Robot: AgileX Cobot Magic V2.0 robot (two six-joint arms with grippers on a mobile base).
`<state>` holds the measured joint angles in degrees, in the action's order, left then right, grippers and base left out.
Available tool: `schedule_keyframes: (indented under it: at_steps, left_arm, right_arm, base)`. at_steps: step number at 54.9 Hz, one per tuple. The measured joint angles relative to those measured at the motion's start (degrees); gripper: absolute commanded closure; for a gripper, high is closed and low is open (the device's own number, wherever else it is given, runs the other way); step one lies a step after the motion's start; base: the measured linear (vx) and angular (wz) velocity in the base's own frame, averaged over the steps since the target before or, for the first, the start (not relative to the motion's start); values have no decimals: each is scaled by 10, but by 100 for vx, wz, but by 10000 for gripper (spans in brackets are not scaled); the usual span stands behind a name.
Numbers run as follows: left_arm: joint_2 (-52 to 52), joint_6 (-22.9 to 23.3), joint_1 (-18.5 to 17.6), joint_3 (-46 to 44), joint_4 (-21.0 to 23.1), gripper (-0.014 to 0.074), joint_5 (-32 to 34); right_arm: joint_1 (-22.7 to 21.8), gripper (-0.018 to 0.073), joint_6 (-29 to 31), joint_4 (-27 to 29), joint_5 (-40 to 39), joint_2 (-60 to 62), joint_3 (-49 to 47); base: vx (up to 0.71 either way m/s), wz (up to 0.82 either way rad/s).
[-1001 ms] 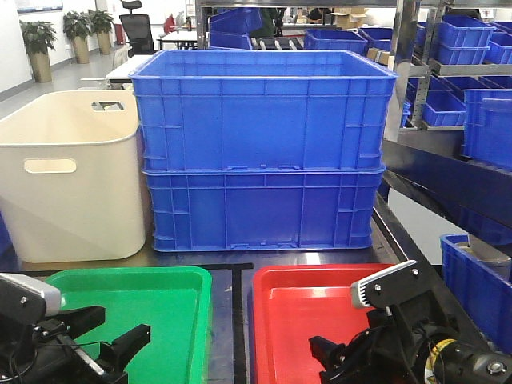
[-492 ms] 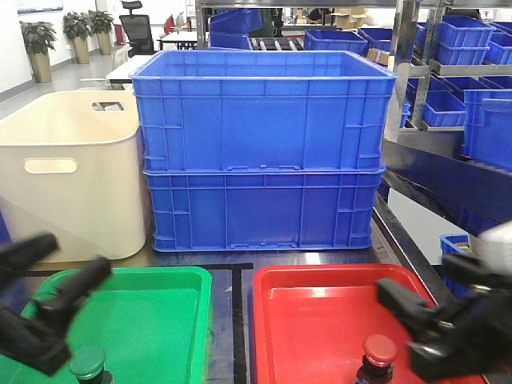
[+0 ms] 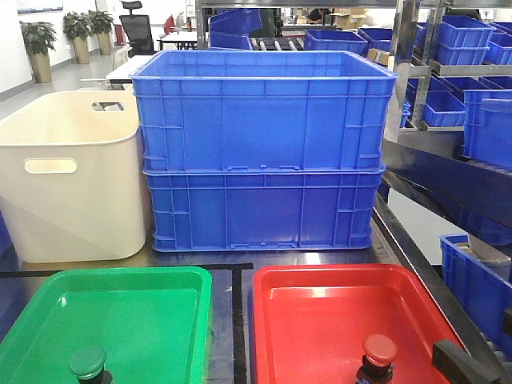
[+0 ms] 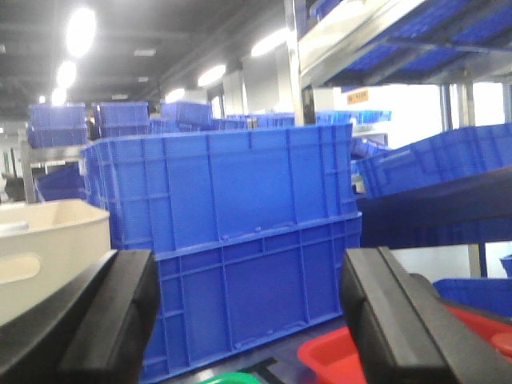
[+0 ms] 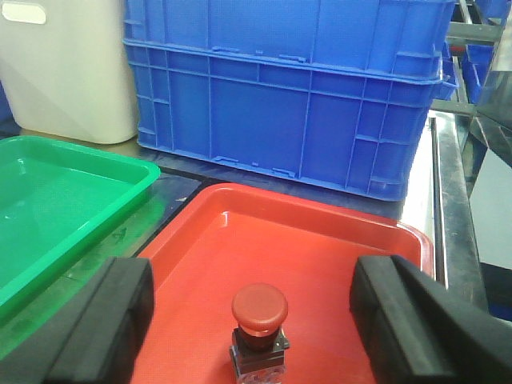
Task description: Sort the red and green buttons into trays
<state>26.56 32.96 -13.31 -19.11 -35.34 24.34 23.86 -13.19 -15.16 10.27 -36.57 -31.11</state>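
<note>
The green button [image 3: 87, 362] stands upright near the front edge of the green tray [image 3: 120, 308]. The red button [image 3: 379, 350] stands upright in the red tray [image 3: 320, 308]. In the right wrist view the red button [image 5: 259, 308] sits between the wide-apart fingers of my right gripper [image 5: 258, 340], which is open and touches nothing. Only the two dark fingertips [image 3: 462, 365] of it show in the front view. My left gripper [image 4: 252, 324] is open and empty, raised and facing the blue crates; it is out of the front view.
Two stacked blue crates [image 3: 262, 148] stand right behind the trays. A cream tub [image 3: 68, 172] stands at the back left. Shelving with more blue bins [image 3: 464, 88] runs along the right side, and a black strip [image 3: 238, 320] separates the two trays.
Both grippers have pulled back from over the trays toward the camera. The left has left the front view. The two buttons stay standing in their trays.
</note>
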Motion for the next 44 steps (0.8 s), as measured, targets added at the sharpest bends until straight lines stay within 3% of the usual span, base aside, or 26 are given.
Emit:
schedule_keyframes:
  at_steps: [30, 38, 44]
  left_arm:
    - [-14, 0, 0, 0, 0, 11, -6]
    - [-14, 0, 0, 0, 6, 46, -77]
    - [-25, -7, 0, 0, 75, 176, -182]
  right_arm:
    - [0, 7, 0, 0, 0, 0, 0]
    - [0, 7, 0, 0, 0, 0, 0]
    - [0, 7, 0, 0, 0, 0, 0]
  base:
    - [0, 0]
    - [0, 0]
    - [0, 0]
